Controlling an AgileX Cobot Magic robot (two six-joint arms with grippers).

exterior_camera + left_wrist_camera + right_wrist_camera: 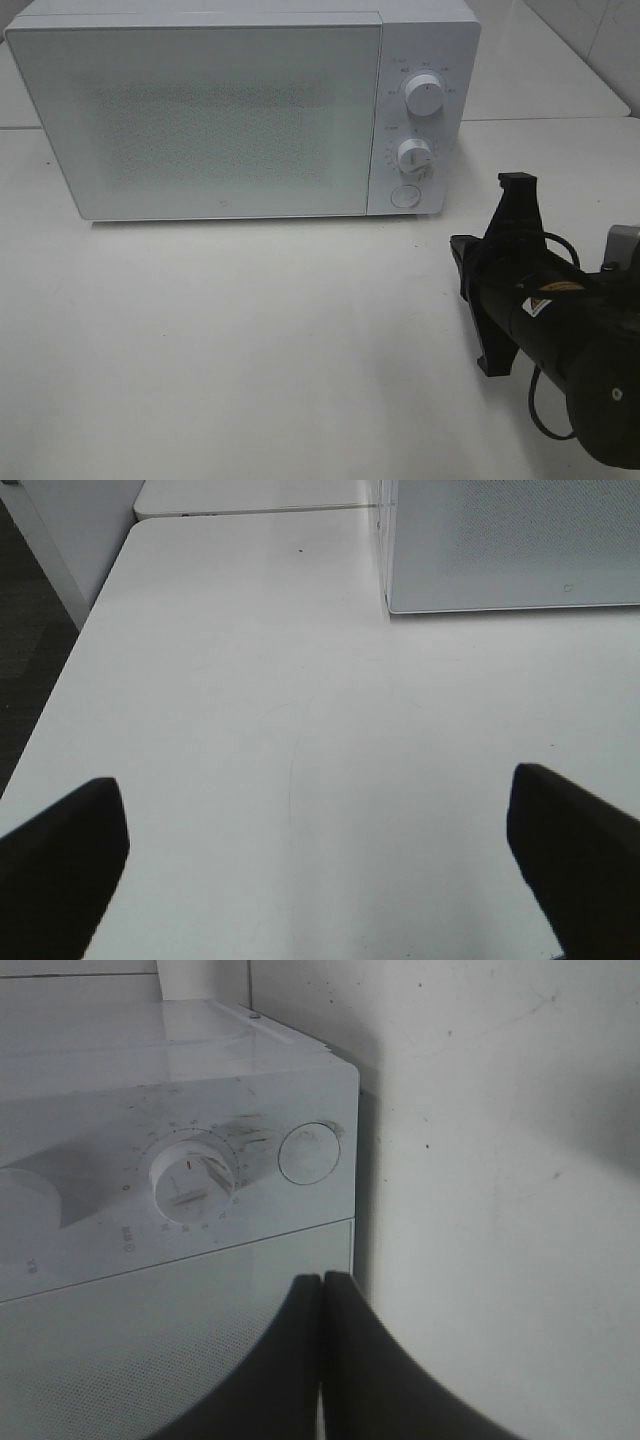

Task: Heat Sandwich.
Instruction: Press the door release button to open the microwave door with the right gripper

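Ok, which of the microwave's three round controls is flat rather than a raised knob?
The bottom button, just below the lower knob: flat, with no scale around it.

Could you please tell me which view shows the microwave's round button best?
Right wrist view: the round button appears large, beside the lower dial. The exterior high view shows it small; the left wrist view, only the microwave door.

- My high camera looks down on the microwave (200,115) front.
- Left wrist: low over table (300,730), microwave's corner well off.
- Right wrist: close on its lower dial (190,1178).
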